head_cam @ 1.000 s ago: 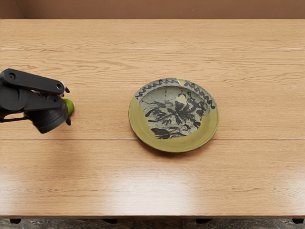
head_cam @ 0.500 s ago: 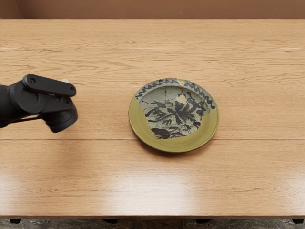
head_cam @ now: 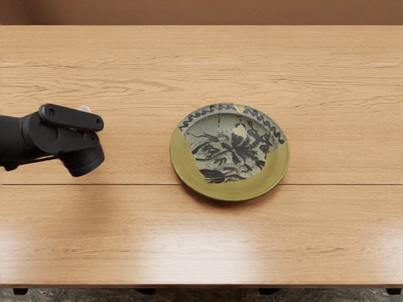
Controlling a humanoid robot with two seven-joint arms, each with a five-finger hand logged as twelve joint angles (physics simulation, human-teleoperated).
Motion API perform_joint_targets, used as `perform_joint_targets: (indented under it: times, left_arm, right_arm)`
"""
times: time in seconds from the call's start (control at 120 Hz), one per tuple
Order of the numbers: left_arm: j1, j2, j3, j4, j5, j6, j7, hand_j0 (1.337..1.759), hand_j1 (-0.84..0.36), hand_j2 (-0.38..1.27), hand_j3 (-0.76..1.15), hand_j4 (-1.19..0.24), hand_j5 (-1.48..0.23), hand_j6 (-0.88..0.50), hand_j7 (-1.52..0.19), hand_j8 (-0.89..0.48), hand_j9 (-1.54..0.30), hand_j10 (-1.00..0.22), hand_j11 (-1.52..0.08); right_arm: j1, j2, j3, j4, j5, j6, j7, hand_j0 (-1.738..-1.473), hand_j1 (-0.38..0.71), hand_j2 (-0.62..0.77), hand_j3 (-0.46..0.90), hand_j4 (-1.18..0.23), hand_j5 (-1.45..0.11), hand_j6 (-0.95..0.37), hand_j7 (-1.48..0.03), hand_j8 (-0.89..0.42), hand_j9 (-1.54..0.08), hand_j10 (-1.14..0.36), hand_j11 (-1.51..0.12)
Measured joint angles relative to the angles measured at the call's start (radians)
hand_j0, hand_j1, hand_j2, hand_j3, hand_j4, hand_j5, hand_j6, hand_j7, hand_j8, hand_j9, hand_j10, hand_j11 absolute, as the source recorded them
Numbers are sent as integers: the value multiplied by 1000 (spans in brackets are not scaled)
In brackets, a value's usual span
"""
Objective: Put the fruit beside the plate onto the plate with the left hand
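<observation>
The robot's black left hand (head_cam: pixel 70 139) comes in from the left edge and hangs low over the light wooden table (head_cam: pixel 201 239). From this angle it's honestly impossible to tell if it's open, closed or holding anything. The fruit is hidden, nowhere to be seen. The round olive-yellow plate with a dark floral pattern (head_cam: pixel 181 162) sits well apart to the hand's right, nothing on it

Left arm in from left edge, forearm near level; left hand (head_cam: pixel 70 139) at its end, grip hidden.
</observation>
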Motion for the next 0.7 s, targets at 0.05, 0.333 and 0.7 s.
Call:
perform_joint_targets:
  times: [0.05, 0.333, 0.7]
  left_arm:
    - [7, -6, -1, 4, 0, 0, 0, 1658, -77, 75, 0, -361, -471, -361, -470, -361, -470, -361, -470]
    - [17, -21, 0, 24, 0, 0, 0, 1658, -125, 83, 0, -400, -521, -401, -521, -401, -521, -401, -521]
    - [35, -40, 2, 49, 2, 0, 1, 1648, -322, 171, 90, -583, -758, -495, -761, -344, -769, -416, -775]
  right_arm:
    - [0, 0, 0, 0, 0, 0, 0, -1658, -307, -7, 0, -35, -45, -35, -45, -35, -45, -35, -45]
    - [0, 0, 0, 0, 0, 0, 0, -1658, -307, -7, 0, -35, -45, -35, -45, -35, -45, -35, -45]
    - [0, 0, 0, 1, 0, 0, 0, -1658, -307, -7, 0, -35, -45, -35, -45, -35, -45, -35, -45]
